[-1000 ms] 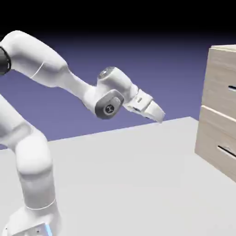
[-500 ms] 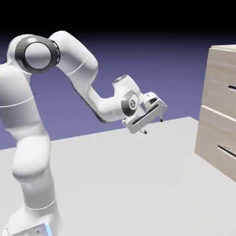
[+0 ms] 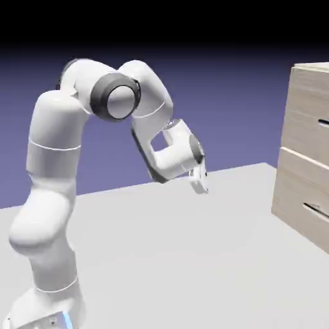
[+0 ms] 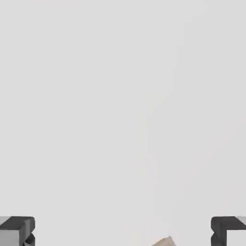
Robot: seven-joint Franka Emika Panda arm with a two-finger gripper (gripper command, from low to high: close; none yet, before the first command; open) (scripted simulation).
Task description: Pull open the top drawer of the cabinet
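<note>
Grey fingertips (image 4: 17,229) are showing at both bottom corners of the hand view, far apart with nothing between them, so the claw (image 3: 199,179) is spread wide and holding nothing. It is pointing down at the table (image 3: 193,257), which is filling almost the whole hand view as plain pale grey; only a sliver of beige wood is peeking in at that view's bottom edge, probably the cabinet (image 3: 305,154). The arm (image 3: 96,128) is folding high above the table, elbow up, likely so the wrist can swing round toward the cabinet front. Well apart from the claw, off to its far side toward the exterior view's right edge, the top drawer (image 3: 310,112) is sitting flush and shut, its dark handle (image 3: 322,123) only partly in frame. A like drawer (image 3: 302,202) is sitting just below it. Nothing is touching the cabinet. Judging by this, the reach is not finished and the pull is not begun; the claw would need to turn level with the handle first.
</note>
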